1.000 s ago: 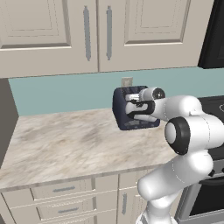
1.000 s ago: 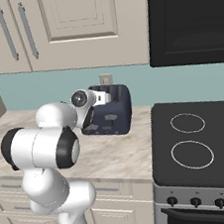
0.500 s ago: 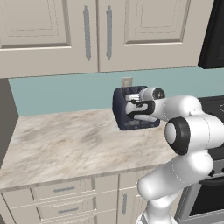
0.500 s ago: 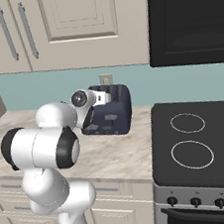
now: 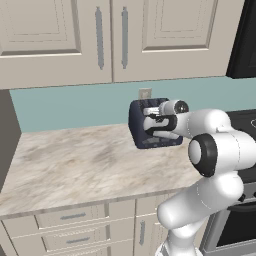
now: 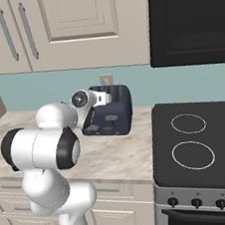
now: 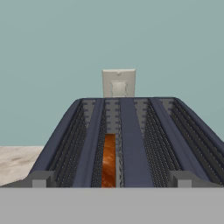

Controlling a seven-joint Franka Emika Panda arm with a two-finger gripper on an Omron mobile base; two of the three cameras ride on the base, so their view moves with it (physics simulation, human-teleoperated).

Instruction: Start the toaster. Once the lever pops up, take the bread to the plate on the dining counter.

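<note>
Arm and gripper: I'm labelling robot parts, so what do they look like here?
The arm is glossy white with rounded, bulbous links and black bands at the joints. The gripper has a white hand body with dark fittings beside the toaster. No cables or markings are visible.

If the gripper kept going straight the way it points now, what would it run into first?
Probably the wall outlet behind the toaster. The hand view looks along the toaster's top, over the bread in its slot, so the gripper might graze that top first; depth is unclear.
</note>
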